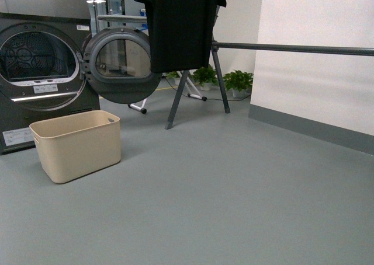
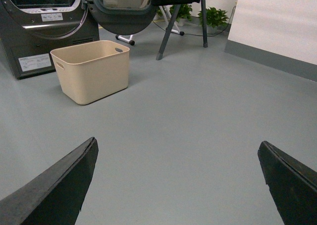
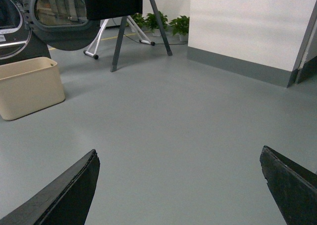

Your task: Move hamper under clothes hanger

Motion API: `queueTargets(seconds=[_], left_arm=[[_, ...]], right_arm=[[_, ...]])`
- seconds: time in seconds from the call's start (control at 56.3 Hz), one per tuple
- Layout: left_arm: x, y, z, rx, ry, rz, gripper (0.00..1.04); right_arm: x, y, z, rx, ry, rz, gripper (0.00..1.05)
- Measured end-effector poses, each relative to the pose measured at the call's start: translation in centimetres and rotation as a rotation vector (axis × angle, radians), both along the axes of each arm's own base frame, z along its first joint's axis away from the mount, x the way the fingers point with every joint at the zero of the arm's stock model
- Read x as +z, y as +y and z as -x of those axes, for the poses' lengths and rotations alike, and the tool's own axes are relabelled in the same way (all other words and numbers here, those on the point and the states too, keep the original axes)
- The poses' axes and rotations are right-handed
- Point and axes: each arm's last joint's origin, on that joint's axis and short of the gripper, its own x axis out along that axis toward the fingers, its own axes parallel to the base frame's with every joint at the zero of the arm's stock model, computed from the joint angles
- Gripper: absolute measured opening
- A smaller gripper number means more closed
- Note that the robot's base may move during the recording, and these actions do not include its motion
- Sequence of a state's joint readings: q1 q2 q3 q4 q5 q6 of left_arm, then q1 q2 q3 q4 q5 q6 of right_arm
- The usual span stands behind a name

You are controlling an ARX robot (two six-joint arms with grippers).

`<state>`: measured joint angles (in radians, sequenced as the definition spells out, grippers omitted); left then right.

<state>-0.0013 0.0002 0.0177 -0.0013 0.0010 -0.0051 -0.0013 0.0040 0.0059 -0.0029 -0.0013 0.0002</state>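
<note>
The beige, rectangular plastic hamper [image 1: 79,145] with rounded corners stands upright on the grey floor [image 1: 234,195] at the left. It is just in front of the dark grey dryer [image 1: 35,72] and not yet under the rack. What shows of its inside looks empty, so it should be light. The walls look stiff, though thin plastic may flex a little if squeezed. The outer sides are smooth and taper downward, so a pinch there would likely slip. The better hold is probably the rim, or the slot handles [image 2: 119,50] cut into the short ends. It should also slide easily across this smooth floor if pushed low.

To the right of the hamper, and farther back, are the splayed legs of the dark grey metal clothes hanger [image 1: 292,48]. Its long round bar runs off to the right in front of the white wall [image 1: 315,90]. A black shirt [image 1: 178,25] hangs near the bar's left end, beside the dryer's open round door [image 1: 120,66]. Potted green plants [image 1: 238,81] sit far behind.

The left gripper [image 2: 177,144] and the right gripper [image 3: 178,151] are both spread wide and empty, over bare floor well apart from the hamper.
</note>
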Motion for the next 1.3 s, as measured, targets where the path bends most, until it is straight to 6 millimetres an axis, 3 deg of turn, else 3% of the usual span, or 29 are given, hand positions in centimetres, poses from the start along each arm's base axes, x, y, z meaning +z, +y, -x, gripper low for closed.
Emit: queueTargets(seconds=[1.297], left_arm=[[0.00, 0.00, 0.00, 0.000, 0.000, 0.000, 0.98]], right_arm=[[0.00, 0.00, 0.00, 0.000, 0.000, 0.000, 0.97]])
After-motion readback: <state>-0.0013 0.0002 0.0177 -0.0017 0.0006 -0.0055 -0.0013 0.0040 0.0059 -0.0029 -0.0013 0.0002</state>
